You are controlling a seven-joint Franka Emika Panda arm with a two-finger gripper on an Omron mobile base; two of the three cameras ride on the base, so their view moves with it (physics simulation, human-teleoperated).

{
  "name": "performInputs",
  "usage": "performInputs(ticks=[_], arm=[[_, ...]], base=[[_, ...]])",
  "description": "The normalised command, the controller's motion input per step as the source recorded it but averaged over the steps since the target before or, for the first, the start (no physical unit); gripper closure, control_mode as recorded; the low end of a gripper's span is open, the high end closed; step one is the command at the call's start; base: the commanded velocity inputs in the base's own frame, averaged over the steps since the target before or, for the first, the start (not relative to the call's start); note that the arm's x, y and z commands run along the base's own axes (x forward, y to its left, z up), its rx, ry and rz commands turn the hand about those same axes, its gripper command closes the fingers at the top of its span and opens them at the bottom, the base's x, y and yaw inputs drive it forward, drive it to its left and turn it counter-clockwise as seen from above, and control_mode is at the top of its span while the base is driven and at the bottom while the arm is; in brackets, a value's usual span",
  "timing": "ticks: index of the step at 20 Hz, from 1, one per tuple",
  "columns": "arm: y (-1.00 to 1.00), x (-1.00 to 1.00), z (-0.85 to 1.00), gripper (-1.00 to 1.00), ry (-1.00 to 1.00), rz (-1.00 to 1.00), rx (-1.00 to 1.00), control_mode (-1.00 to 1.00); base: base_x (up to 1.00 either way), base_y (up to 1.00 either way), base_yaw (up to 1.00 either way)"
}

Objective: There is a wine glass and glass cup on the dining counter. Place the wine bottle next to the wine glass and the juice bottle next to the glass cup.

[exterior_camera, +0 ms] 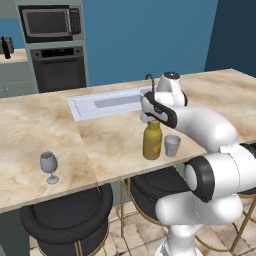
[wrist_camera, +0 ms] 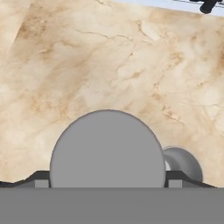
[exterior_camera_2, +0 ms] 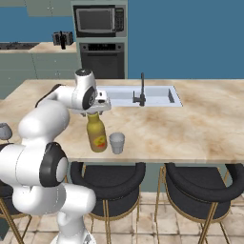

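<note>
The yellow juice bottle [exterior_camera: 152, 142] [exterior_camera_2: 97, 136] stands upright on the dining counter [exterior_camera: 30, 125] [exterior_camera_2: 200, 128], close beside the small glass cup [exterior_camera: 172, 145] [exterior_camera_2: 116, 143]. My gripper [exterior_camera: 151, 120] [exterior_camera_2: 95, 113] comes down over the bottle's top. In the hand view its two tips sit tight against either side of the grey cap [wrist_camera: 107, 144], with the cup [wrist_camera: 183, 164] just past it. The wine glass [exterior_camera: 48, 165] [exterior_camera_2: 4, 131] stands far to the left near the counter's front edge. A slim dark shape that looks like the wine bottle [exterior_camera_2: 62, 40] stands on the back counter.
An inset pale sink [exterior_camera: 105, 102] [exterior_camera_2: 157, 95] with a black faucet [exterior_camera: 149, 80] [exterior_camera_2: 141, 90] lies behind the bottle. Black stools [exterior_camera: 70, 215] [exterior_camera_2: 200, 186] stand under the counter's front edge. A microwave and oven [exterior_camera_2: 101, 28] fill the back wall.
</note>
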Motion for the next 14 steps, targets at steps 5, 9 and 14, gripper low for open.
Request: performInputs(ticks=[5, 9, 14], arm=[[-0.01, 0.0, -0.29, -1.0, -0.01, 0.0, 0.0, -1.0], [-0.07, 0.0, -0.17, -1.0, 0.0, 0.0, 0.02, -1.0], [-0.06, 0.0, -0.05, -1.0, 0.0, 0.0, 0.03, -1.0]], base=[[0.0, 0.0, 0.0], [0.0, 0.0, 0.0], [0.0, 0.0, 0.0]])
